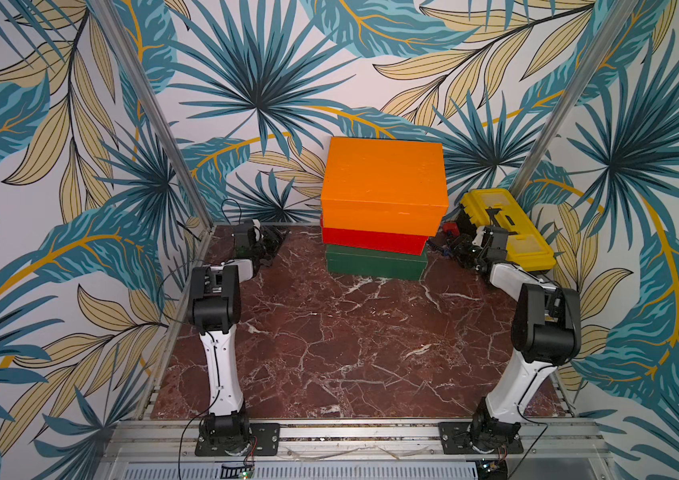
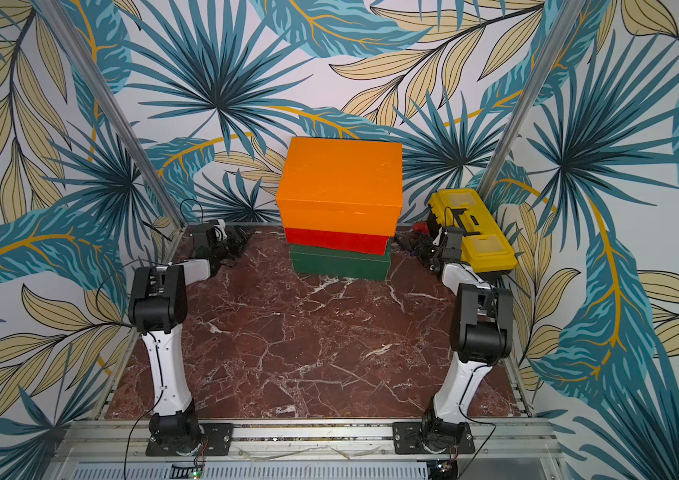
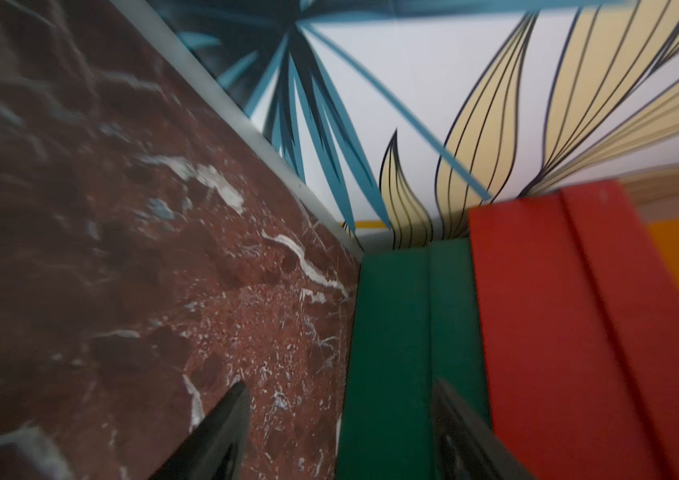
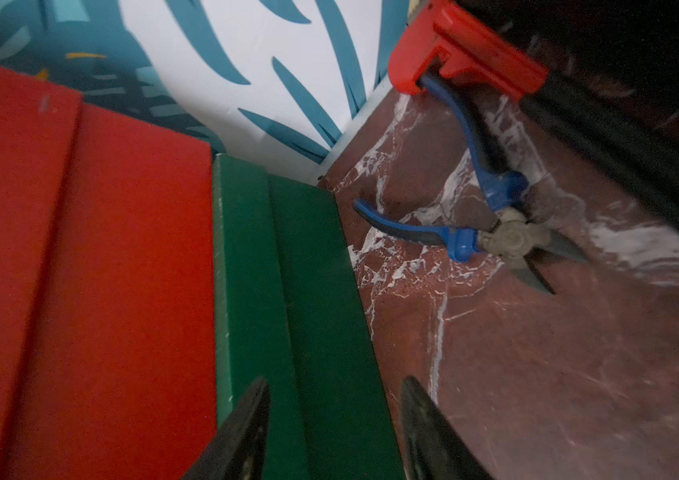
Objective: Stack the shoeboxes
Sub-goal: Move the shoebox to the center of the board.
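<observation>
The three shoeboxes stand in one pile at the back wall in both top views: the dark green box (image 1: 375, 264) (image 2: 340, 266) on the table, the red box (image 1: 375, 241) (image 2: 338, 242) on it, and the orange box (image 1: 383, 178) (image 2: 340, 178) on top. My left gripper (image 1: 275, 245) (image 3: 340, 386) sits low to the left of the pile, a gap away from it, open and empty. My right gripper (image 1: 448, 249) (image 4: 333, 382) sits low by the pile's right end, also open and empty. Each wrist view looks at the green (image 3: 404, 332) (image 4: 308, 291) and red (image 3: 558, 311) (image 4: 101, 270) box ends.
A yellow-lidded black toolbox (image 1: 508, 232) (image 2: 475, 232) stands at the back right, just behind my right wrist. Blue-handled pliers (image 4: 475, 237) and a red plastic tool (image 4: 466, 58) lie between the pile and the toolbox. The marble table (image 1: 350, 340) stretches forward to both arm bases.
</observation>
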